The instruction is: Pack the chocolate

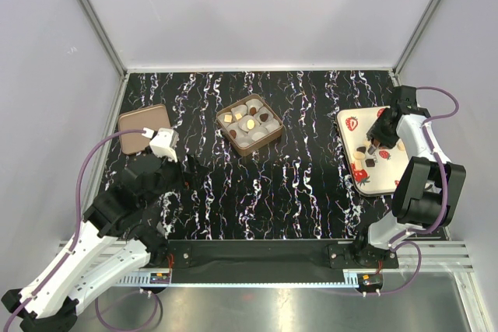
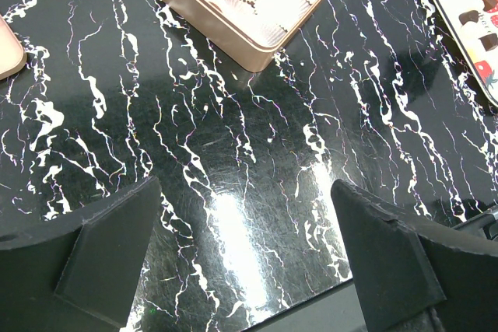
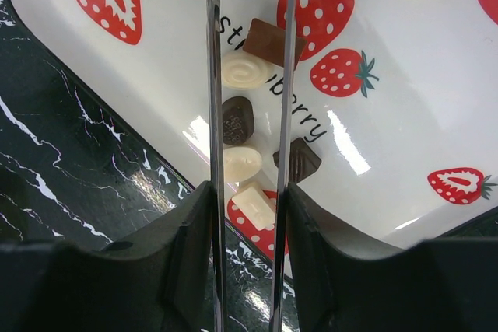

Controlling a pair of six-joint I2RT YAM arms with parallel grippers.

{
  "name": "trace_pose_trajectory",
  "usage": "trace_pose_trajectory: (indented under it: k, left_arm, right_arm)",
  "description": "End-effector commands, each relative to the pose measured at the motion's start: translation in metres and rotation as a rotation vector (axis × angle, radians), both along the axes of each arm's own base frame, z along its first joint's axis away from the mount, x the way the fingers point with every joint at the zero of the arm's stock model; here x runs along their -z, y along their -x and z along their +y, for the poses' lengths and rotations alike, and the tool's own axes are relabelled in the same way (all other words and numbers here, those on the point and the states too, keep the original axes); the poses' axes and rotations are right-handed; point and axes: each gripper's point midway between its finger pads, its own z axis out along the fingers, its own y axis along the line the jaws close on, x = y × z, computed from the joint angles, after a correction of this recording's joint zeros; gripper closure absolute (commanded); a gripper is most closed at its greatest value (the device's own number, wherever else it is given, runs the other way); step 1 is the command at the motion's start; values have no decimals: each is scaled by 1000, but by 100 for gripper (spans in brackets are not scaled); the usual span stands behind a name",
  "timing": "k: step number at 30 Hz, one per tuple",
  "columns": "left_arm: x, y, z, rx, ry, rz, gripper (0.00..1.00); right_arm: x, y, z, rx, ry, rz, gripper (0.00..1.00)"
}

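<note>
On the tray [image 3: 420, 91], chocolate [image 3: 299, 159] lies loose in several pieces. Right fingers [image 3: 212, 114] are held part-open astride a dark piece [image 3: 237, 120]; nothing is gripped. Left fingers [image 2: 109, 254] are spread wide, empty, well away from the tray. One piece should be centred before closing; neighbours crowd it.

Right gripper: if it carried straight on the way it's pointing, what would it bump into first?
Probably the strawberry tray, or the chocolates lined up between the two thin metal blades of the right gripper, such as the dark piece and the pale swirl. Its height above them is hard to judge.
</note>
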Motion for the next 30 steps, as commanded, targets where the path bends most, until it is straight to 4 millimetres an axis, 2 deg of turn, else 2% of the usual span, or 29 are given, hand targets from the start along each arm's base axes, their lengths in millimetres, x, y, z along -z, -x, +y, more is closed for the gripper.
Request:
trace_pose_trajectory:
  k: [1, 6, 11, 15, 16, 18, 19, 21, 22, 23, 25, 26, 30]
  left_arm:
    - [-9, -4, -2, 3, 21, -43, 1]
    - [-10, -4, -2, 4, 21, -45, 1]
    - [-9, -4, -3, 5, 21, -43, 1]
    - [-9, -4, -2, 4, 20, -43, 1]
    - [-9, -4, -2, 3, 20, -44, 1]
    - [-10, -4, -2, 1, 19, -44, 1]
    - [-9, -5, -2, -1, 19, -43, 1]
    - [-10, -4, -2, -1, 21, -45, 1]
    - [-10, -5, -1, -2, 20, -46, 1]
    - [-10, -4, -1, -2, 19, -44, 1]
    - [-10, -5, -1, -4, 19, -45, 1]
    - [-9, -5, -1, -4, 19, -45, 1]
    - [-10, -4, -1, -6, 20, -46, 1]
  right_arm:
    - [-7, 1, 1, -15, -5, -14, 54]
    - [-17, -1, 9, -46, -32, -46, 66]
    - [-50, -8, 25, -102, -50, -130, 69]
    - [-82, -15, 54, -180, -37, -182, 70]
    - [-87, -17, 72, -222, -39, -189, 70]
    - [-100, -21, 95, -275, -44, -211, 70]
    - [-104, -21, 123, -337, -58, -218, 70]
    - [-112, -23, 147, -382, -74, -237, 70]
    - [-113, -19, 175, -439, -96, -238, 70]
    - [-115, -19, 184, -452, -85, -242, 70]
    - [-115, -18, 211, -496, -92, -241, 70]
    - [-115, -12, 234, -552, -101, -238, 70]
    - [-100, -3, 280, -638, -92, -199, 70]
